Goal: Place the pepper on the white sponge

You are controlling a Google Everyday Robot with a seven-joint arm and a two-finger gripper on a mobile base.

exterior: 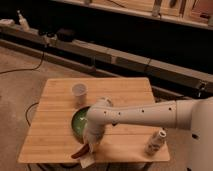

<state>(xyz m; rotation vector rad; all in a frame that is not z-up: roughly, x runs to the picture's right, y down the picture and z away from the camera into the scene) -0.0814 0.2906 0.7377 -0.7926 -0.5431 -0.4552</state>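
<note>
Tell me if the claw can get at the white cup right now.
Probably yes. The claw is low at the table's front edge by the pepper; the cup stands apart behind the green plate, nothing over it.

The wooden table (55, 135) holds one white cup (79, 93), one green plate (77, 122), one white bottle (155, 142), one pepper (80, 151) and one white sponge (88, 162). One gripper (90, 148) hangs over the pepper at the table's near edge.
</note>
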